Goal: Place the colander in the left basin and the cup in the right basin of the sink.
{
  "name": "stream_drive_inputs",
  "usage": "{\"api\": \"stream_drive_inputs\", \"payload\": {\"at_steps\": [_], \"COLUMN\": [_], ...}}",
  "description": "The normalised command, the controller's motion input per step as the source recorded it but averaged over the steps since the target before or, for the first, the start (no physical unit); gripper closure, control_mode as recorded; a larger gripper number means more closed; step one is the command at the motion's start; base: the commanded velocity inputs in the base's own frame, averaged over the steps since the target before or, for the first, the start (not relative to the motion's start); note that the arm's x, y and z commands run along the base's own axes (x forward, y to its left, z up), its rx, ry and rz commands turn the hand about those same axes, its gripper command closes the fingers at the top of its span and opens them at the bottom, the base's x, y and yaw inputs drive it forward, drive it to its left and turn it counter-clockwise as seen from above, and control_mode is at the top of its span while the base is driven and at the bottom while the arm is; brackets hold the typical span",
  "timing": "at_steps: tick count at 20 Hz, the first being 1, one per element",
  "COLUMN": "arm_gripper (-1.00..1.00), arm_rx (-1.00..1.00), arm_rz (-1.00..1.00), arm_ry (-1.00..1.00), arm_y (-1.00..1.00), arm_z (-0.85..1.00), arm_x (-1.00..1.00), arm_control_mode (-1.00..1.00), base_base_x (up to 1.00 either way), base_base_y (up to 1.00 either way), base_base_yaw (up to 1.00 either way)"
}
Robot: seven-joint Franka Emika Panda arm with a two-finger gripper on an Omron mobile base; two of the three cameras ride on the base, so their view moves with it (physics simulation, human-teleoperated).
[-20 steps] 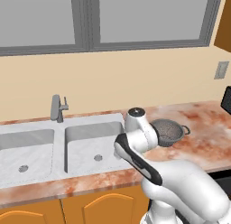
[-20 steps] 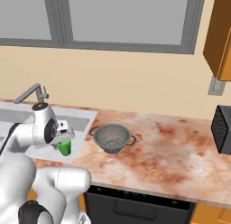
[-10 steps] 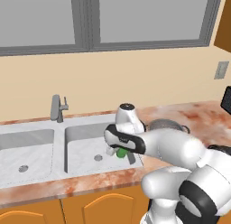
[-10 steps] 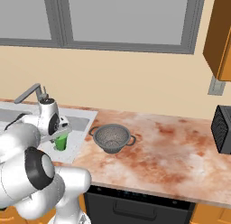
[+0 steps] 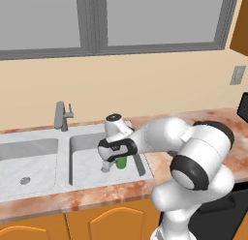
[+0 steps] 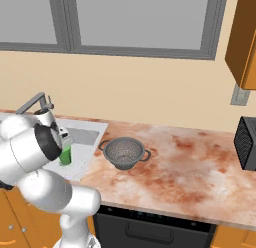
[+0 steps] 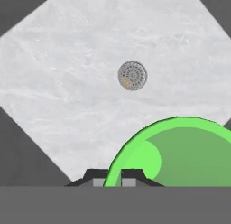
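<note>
The cup (image 5: 121, 161) hangs upright in the claw (image 5: 112, 161) above the floor of the right basin (image 5: 87, 152), near that basin's right wall; the claw pinches it by the rim, one fingertip (image 7: 95, 177) outside the green wall and the other just inside it. Seen from the hand, the cup (image 7: 180, 153) is open side up at lower right, and the pale marbled basin floor (image 7: 67, 92) lies beneath it, with the round drain (image 7: 132, 75) off to one side of the cup, apart from it. From the right, the cup (image 6: 65, 154) shows beside the arm's dark joint, over the sink (image 6: 82, 137). The marbled reddish bench (image 6: 190, 167) runs along the front and right of the sink. The colander (image 6: 123, 152) sits upright on the bench, just to the right of the sink's edge, its loop handles out to either side, well apart from the cup. The left basin (image 5: 26, 161) lies beyond the divider, its own drain (image 5: 24, 180) in view. Behind the divider the faucet (image 5: 60, 115) stands at the back edge. Farther right on the bench is a dark appliance (image 6: 246, 142), against the wall.
</note>
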Motion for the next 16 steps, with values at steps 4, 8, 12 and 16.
{"api": "stream_drive_inputs", "payload": {"at_steps": [4, 8, 12, 16], "arm_gripper": [1.0, 1.0, 1.0, 1.0], "arm_rx": [0.0, 0.0, 0.0, 0.0], "arm_rz": [0.0, -0.01, 0.0, 0.0], "arm_ry": [0.0, 0.02, 0.0, 0.0], "arm_y": [-0.06, 0.01, 0.01, 0.05], "arm_z": [-0.15, -0.21, -0.31, -0.33], "arm_x": [0.53, 0.54, 0.49, 0.44], "arm_control_mode": [-1.0, -1.0, -1.0, -1.0], "base_base_x": [0.0, 0.0, 0.0, 0.0], "base_base_y": [0.0, 0.0, 0.0, 0.0], "base_base_yaw": [0.0, 0.0, 0.0, 0.0]}}
